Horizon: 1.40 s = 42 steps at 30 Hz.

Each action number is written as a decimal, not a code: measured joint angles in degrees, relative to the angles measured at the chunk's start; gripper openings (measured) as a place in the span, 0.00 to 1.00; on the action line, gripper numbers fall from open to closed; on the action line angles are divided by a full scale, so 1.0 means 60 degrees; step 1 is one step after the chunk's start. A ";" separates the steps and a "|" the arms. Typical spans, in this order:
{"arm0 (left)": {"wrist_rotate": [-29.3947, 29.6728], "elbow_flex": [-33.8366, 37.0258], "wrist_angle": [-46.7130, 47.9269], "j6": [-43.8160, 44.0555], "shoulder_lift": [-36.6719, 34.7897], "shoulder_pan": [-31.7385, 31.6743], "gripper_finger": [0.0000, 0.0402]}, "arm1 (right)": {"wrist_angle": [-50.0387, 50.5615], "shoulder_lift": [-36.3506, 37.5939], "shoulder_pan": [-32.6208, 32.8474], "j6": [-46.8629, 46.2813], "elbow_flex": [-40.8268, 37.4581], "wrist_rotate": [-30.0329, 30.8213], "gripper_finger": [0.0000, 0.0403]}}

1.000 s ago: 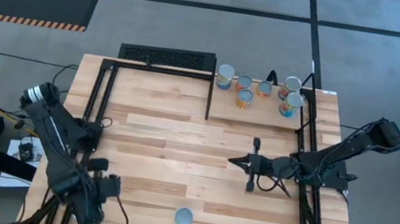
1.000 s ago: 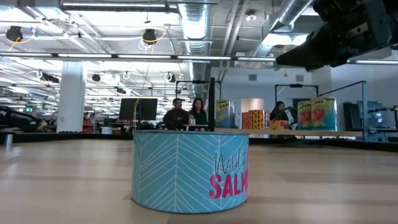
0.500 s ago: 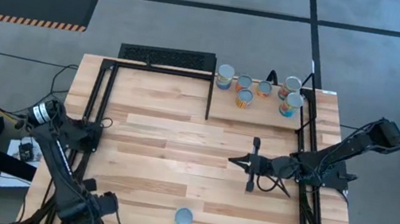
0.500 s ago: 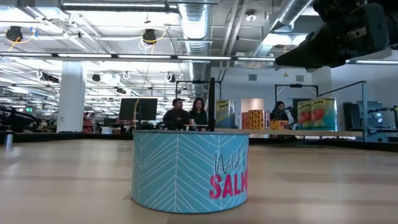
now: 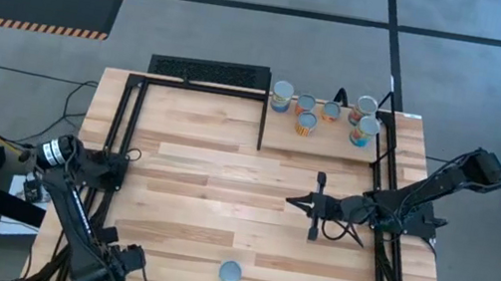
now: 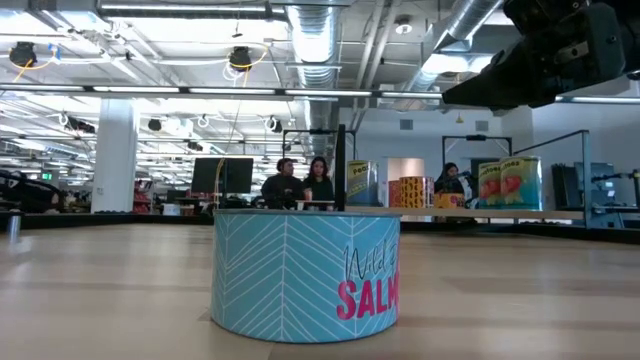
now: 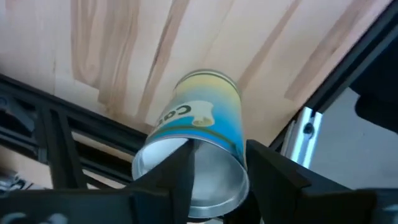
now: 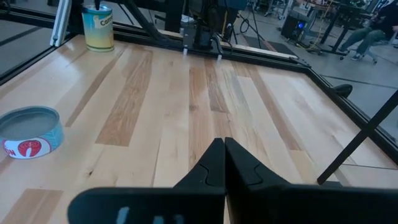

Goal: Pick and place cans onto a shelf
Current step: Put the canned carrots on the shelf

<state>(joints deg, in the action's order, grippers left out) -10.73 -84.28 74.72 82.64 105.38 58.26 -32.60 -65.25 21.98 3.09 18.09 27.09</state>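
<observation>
A blue-and-yellow can [image 7: 202, 124] stands upright on its bottom at the table's near left corner, also seen in the right wrist view [image 8: 98, 28]. My left gripper [image 7: 219, 149] [image 5: 118, 266] hangs open over it, pointing down, one finger over the can's silver top, the other by its rim. No touch shows. In the high view the arm hides this can. A flat light-blue can [image 5: 231, 273] [image 6: 305, 270] [image 8: 28, 130] rests on the table near its front edge. Several cans [image 5: 307, 122] stand on the shelf [image 5: 331, 138] at the far right. My right gripper [image 5: 306, 205] [image 8: 222, 152] waits shut above mid-table.
Black frame bars run beside the near left corner [image 7: 68, 143] and along both table sides [image 5: 123, 130] [image 5: 389, 173]. A black upright [image 5: 265, 113] bounds the shelf's left end. The wide middle of the wooden tabletop [image 5: 213, 185] is bare boards. People sit in the room behind [image 6: 300, 180].
My left gripper has moved down and toward the table's near edge, into the near left corner, and its wrist has rolled. The right arm and the cans have kept still.
</observation>
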 joint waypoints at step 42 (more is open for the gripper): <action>0.4518 0.0028 -0.2697 -1.2130 -0.1497 -0.6561 0.00 | -0.0161 0.0000 0.0701 -0.0514 0.0000 0.0045 0.03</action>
<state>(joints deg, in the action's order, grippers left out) 16.38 -84.12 58.54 9.86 96.40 18.90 -33.57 -65.25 26.18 0.01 18.09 27.36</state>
